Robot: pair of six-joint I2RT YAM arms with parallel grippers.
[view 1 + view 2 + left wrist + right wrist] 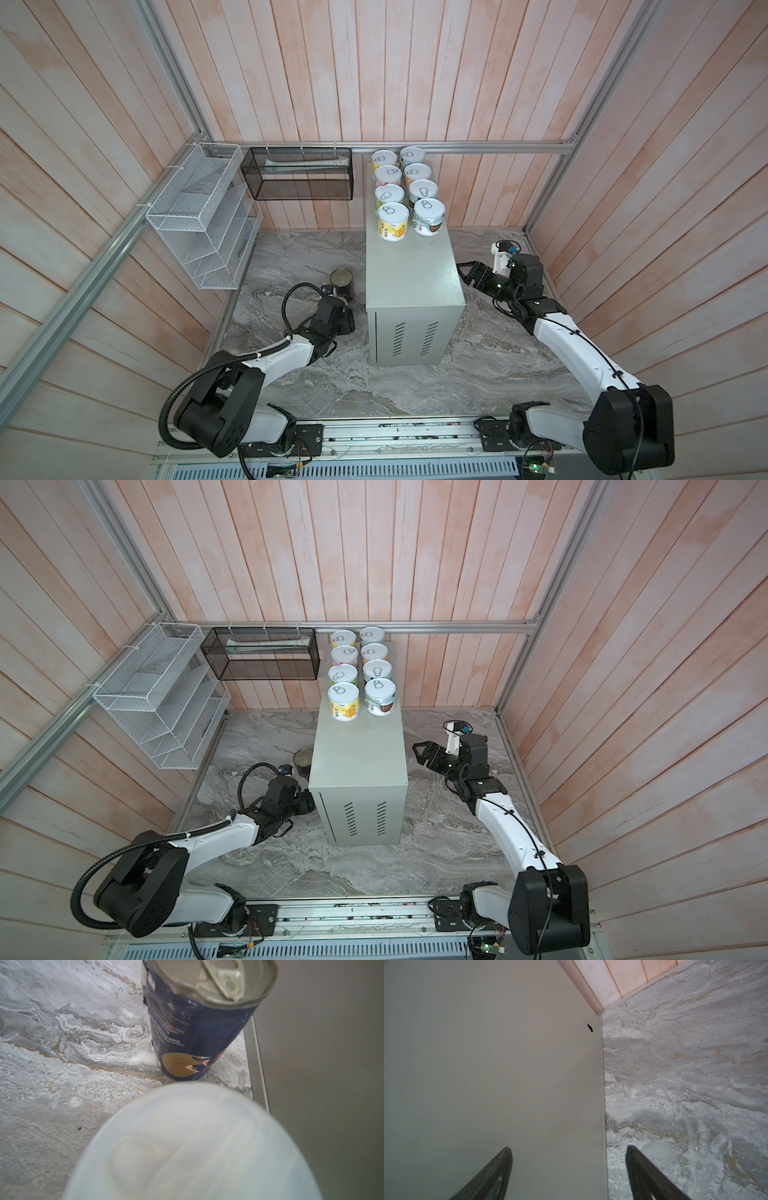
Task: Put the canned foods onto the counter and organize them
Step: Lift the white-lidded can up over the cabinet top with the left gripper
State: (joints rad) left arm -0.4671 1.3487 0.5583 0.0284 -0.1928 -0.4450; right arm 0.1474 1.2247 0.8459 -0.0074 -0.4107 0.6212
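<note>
Several small canned foods [392,220] stand in two rows at the far end of the counter [411,274], a pale grey-green box, in both top views. A taller dark-blue tin [343,282] stands on the marble just left of the counter. My left gripper [347,322] is low beside the counter's left side, right in front of that tin. In the left wrist view a blurred pale tin lid [193,1147] fills the space at the jaws and hides the fingers, with the dark-blue tin [193,1028] just beyond. My right gripper [465,272] is open and empty at the counter's right side [488,1064].
A white wire basket [199,216] and a black mesh basket [299,178] hang on the left and back walls. Grey marble floor [415,390] surrounds the counter. Wooden walls and an aluminium frame close in the sides.
</note>
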